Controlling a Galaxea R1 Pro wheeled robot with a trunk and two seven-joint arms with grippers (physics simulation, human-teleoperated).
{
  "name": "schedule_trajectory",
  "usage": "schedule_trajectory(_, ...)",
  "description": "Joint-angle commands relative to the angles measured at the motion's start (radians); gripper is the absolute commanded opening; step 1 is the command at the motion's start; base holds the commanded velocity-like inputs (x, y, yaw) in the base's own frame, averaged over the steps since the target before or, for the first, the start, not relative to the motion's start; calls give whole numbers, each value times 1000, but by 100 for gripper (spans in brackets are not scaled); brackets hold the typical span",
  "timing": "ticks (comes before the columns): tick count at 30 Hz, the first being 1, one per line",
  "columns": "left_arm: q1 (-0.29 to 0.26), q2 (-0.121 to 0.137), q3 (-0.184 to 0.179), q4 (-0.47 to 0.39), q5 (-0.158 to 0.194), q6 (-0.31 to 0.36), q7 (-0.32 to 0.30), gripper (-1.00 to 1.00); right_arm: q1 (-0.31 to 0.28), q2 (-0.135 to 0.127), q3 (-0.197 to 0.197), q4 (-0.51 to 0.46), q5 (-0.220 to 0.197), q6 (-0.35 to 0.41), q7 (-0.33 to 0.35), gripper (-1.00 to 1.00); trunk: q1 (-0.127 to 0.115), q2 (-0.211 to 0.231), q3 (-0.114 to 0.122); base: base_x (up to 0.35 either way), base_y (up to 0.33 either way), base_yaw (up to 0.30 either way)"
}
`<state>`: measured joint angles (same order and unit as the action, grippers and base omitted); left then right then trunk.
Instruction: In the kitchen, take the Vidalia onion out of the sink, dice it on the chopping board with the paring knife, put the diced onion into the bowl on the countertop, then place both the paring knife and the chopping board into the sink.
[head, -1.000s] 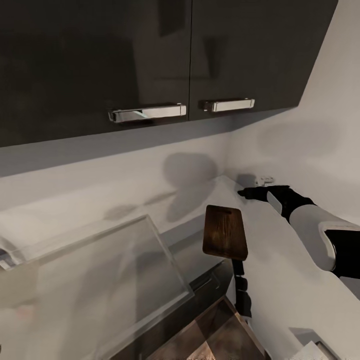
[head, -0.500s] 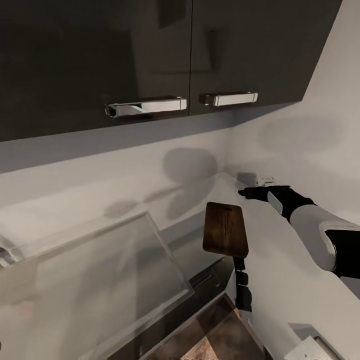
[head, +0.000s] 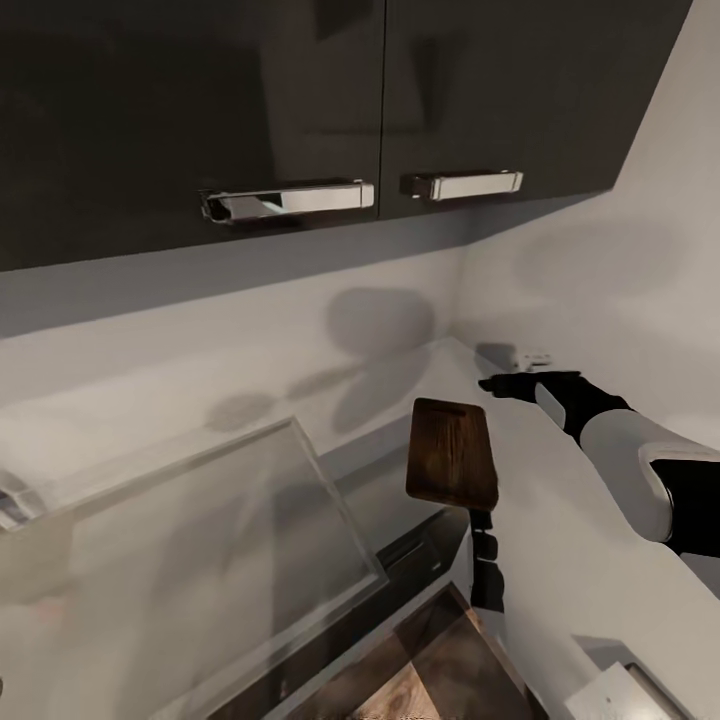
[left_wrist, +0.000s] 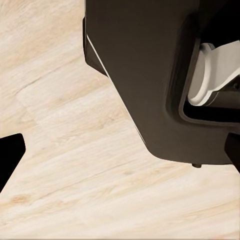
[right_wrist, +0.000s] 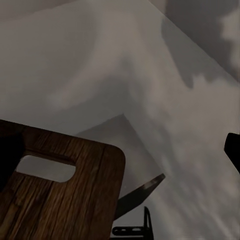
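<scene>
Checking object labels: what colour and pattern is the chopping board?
Dark brown with wood grain; the chopping board shows best in the head view.

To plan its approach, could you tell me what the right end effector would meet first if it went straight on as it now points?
Probably the grey wall behind the counter, though depth is unclear. The right end effector is open and points past the board's holed end, not into it.

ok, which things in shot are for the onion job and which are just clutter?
Job: chopping board, countertop.
Lying about: upper cabinets, glass pane, small white object by the wall.
</scene>
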<state>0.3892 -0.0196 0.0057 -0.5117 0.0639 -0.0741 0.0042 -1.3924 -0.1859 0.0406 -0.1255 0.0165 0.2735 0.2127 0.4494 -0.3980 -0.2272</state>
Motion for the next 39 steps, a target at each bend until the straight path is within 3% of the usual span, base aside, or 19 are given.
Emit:
schedule_trajectory(1,0,0,0,-2,7,-1,0,100,0,-1,4,-2,2,5,4,100,1,-2,-3,0,0,0)
schedule_trajectory(39,0,0,0,-1,8,-1,0,100,0,0,4,-3,2,4,3,100,1,-2,-66,0,0,0)
